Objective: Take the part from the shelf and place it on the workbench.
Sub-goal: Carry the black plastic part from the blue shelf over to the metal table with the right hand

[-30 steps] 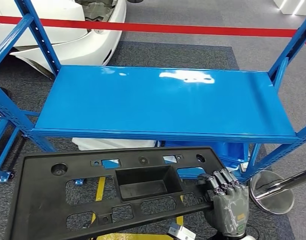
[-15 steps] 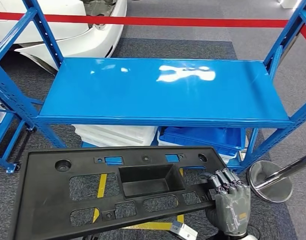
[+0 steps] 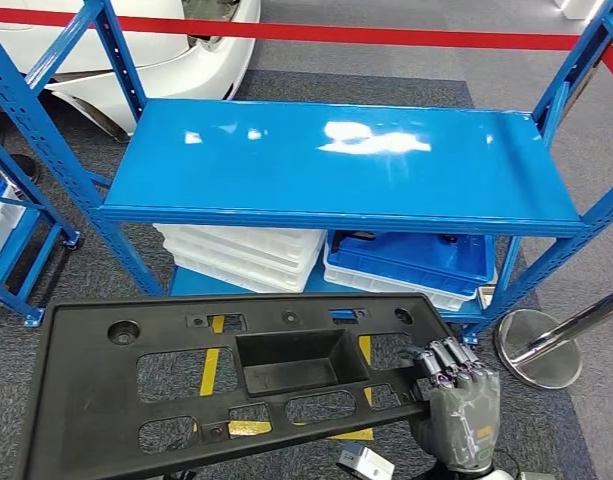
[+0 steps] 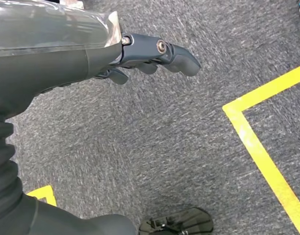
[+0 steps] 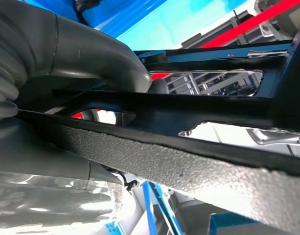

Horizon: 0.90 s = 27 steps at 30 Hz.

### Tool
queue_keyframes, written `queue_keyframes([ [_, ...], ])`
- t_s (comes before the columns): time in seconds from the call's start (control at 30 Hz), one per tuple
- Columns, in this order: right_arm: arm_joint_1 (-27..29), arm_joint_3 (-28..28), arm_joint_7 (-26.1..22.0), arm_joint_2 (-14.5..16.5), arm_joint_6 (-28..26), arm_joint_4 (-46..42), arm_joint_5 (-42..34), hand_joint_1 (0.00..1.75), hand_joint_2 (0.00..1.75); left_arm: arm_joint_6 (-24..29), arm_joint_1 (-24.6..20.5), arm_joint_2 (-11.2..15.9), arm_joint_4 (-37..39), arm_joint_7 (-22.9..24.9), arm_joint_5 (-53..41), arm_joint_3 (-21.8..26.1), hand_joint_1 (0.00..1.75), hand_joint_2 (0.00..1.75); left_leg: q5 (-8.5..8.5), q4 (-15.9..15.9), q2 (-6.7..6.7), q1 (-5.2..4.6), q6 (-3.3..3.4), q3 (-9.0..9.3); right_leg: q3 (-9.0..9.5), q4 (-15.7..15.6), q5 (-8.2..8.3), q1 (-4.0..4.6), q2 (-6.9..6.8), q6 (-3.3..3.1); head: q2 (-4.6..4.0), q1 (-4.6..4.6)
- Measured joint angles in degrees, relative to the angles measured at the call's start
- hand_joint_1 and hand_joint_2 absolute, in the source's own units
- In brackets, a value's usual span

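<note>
A matt black plastic finish, finely grained and rough along its edge, is shown by the part (image 3: 235,385). The shelf (image 3: 341,160) is seen as glossy blue painted metal, with bright glare on its smooth deck. The carpet (image 4: 159,147) is seen as rough grey woven cloth, crossed by smooth yellow tape (image 4: 266,156). A polished metal base (image 3: 537,350) is seen beside the shelf.

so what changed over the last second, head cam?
The camera has drawn back from the blue shelf: more of the lower level shows, with stacked white trays and a blue tray. The right hand still grips the black plastic part at the same spot.
</note>
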Motion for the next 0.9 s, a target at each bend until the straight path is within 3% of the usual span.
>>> queue_keyframes([
  [0.07,-0.13,-0.04,0.0,0.0,0.0,-0.02,-0.03,1.75,1.75,-0.01,-0.01,0.0,0.0,0.0,-0.02,0.0,0.0,1.75,0.85,-0.12,0.02,0.03,-0.69,-0.37,1.89,-3.79,-0.26,0.35,0.15,-0.5,0.0,-0.04],
  [0.13,-0.15,-0.09,0.0,0.02,-0.01,-0.02,-0.06,1.75,1.75,-0.02,0.08,0.0,0.0,0.01,0.0,0.0,0.0,1.75,0.95,-0.04,0.0,0.18,-1.39,-0.87,1.34,-4.2,0.46,0.34,0.0,-1.18,0.0,-0.05],
  [0.2,-0.18,-0.11,0.0,0.07,-0.03,-0.02,-0.08,1.75,1.75,-0.02,0.15,0.01,0.0,0.02,0.02,0.0,0.0,1.75,-2.34,2.64,-0.07,0.2,-1.92,-2.0,0.22,-4.44,1.6,0.13,-0.29,-2.12,0.01,-0.12],
  [0.27,-0.16,-0.11,0.0,0.11,-0.04,-0.01,-0.09,1.75,1.75,-0.02,0.14,0.02,0.0,0.02,0.02,0.0,0.0,1.75,-7.95,9.39,-0.07,0.25,-2.29,-3.83,-1.35,-4.14,2.58,0.14,-0.47,-2.61,0.01,-0.16],
  [0.3,-0.14,-0.11,0.0,0.13,-0.04,0.01,-0.11,1.75,1.75,-0.02,0.14,0.03,0.0,0.02,0.02,0.0,0.0,1.75,-9.76,13.08,-0.07,0.26,-2.42,-4.55,-2.22,-3.86,3.02,0.19,-0.52,-2.66,0.01,-0.16],
  [0.33,-0.12,-0.12,0.0,0.13,-0.04,0.02,-0.13,1.75,1.75,-0.02,0.14,0.04,0.0,0.02,0.02,0.0,0.0,1.75,-10.28,15.62,-0.07,0.26,-2.5,-4.7,-3.11,-3.52,3.44,0.23,-0.57,-2.64,0.01,-0.16],
  [0.37,-0.11,-0.12,0.0,0.13,-0.04,0.02,-0.14,1.75,1.75,-0.02,0.15,0.04,0.0,0.02,0.02,0.0,0.0,1.75,-9.49,16.25,-0.07,0.26,-2.53,-3.98,-4.02,-3.09,3.79,0.25,-0.58,-2.57,0.01,-0.16],
  [0.4,-0.09,-0.11,0.0,0.14,-0.04,0.02,-0.15,1.75,1.75,-0.02,0.14,0.05,0.0,0.02,0.02,0.0,0.0,1.75,-7.85,14.69,-0.07,0.28,-2.49,-2.27,-4.92,-2.56,4.07,0.25,-0.58,-2.46,0.01,-0.16],
  [0.47,-0.08,-0.12,0.0,0.15,-0.04,0.0,-0.18,1.75,1.75,-0.02,0.04,0.06,0.0,0.03,0.02,0.0,0.0,1.75,-5.37,7.22,-0.08,0.25,-2.31,2.98,-6.55,-1.21,4.36,0.33,-0.56,-2.17,0.01,-0.18],
  [0.5,-0.06,-0.13,0.0,0.15,-0.05,-0.01,-0.2,1.75,1.75,-0.02,-0.04,0.07,0.0,0.03,0.02,0.0,0.0,1.75,-5.23,3.65,-0.09,0.21,-2.07,5.19,-7.21,-0.56,4.51,0.41,-0.55,-1.95,0.0,-0.15],
  [0.57,-0.04,-0.16,-0.01,0.15,-0.07,-0.02,-0.25,1.75,1.75,-0.02,-0.09,0.07,0.0,0.04,0.02,0.0,0.0,1.75,-5.86,0.25,-0.12,0.02,-1.49,6.92,-8.09,0.2,5.08,0.55,-0.55,-1.36,0.0,-0.1],
  [0.63,0.1,-0.19,-0.02,0.15,-0.09,-0.02,-0.32,1.75,1.75,-0.01,0.0,0.04,0.01,0.07,0.02,0.0,0.0,1.75,-5.47,-0.05,-0.04,0.05,-0.64,6.37,-8.57,0.38,5.48,0.48,-0.44,-0.64,-0.01,-0.1],
  [0.67,0.19,-0.2,-0.02,0.15,-0.09,-0.02,-0.35,1.75,1.75,-0.02,0.0,0.02,0.02,0.1,0.02,0.0,0.0,1.75,-5.05,-0.14,0.03,0.15,-0.07,5.94,-8.95,0.95,4.65,0.43,-0.32,-0.27,-0.01,-0.05],
  [0.7,0.27,-0.21,-0.02,0.15,-0.09,-0.02,-0.38,1.75,1.75,-0.02,-0.02,0.0,0.02,0.13,0.02,0.0,0.0,1.75,-4.52,-0.23,0.09,0.27,0.5,5.37,-9.54,2.45,2.86,0.33,-0.2,0.09,-0.01,0.01],
  [0.77,0.34,-0.22,-0.02,0.15,-0.1,-0.01,-0.4,1.75,1.75,-0.02,-0.06,-0.01,0.02,0.15,0.02,0.0,0.0,1.75,-3.42,-0.19,0.16,0.3,1.22,3.99,-11.36,8.79,-2.53,0.05,-0.1,0.72,-0.01,0.14],
  [0.8,0.37,-0.22,-0.02,0.15,-0.11,0.0,-0.42,1.75,1.75,-0.02,-0.03,-0.01,0.02,0.15,0.02,0.0,0.0,1.75,-2.86,-0.14,0.18,0.24,1.29,3.29,-12.19,12.64,-4.61,-0.1,-0.11,0.94,-0.01,0.14],
  [0.83,0.41,-0.22,-0.02,0.15,-0.11,0.01,-0.43,1.75,1.75,-0.02,0.0,0.01,0.02,0.15,0.02,0.0,0.0,1.75,-2.35,-0.08,0.21,0.17,1.3,2.61,-12.51,15.46,-5.52,-0.18,-0.12,1.08,-0.01,0.14],
  [0.87,0.44,-0.22,-0.02,0.15,-0.11,0.02,-0.44,1.75,1.75,-0.02,0.01,0.03,0.02,0.15,0.02,0.0,0.0,1.75,-1.86,-0.05,0.23,0.1,1.28,1.98,-11.89,16.36,-5.16,-0.23,-0.12,1.1,0.0,0.14],
  [0.9,0.45,-0.22,-0.02,0.15,-0.11,0.03,-0.45,1.75,1.75,-0.02,0.01,0.03,0.02,0.15,0.02,0.0,0.0,1.75,-1.41,-0.03,0.23,0.03,1.24,1.42,-10.15,14.82,-3.78,-0.24,-0.11,1.01,0.0,0.14],
])
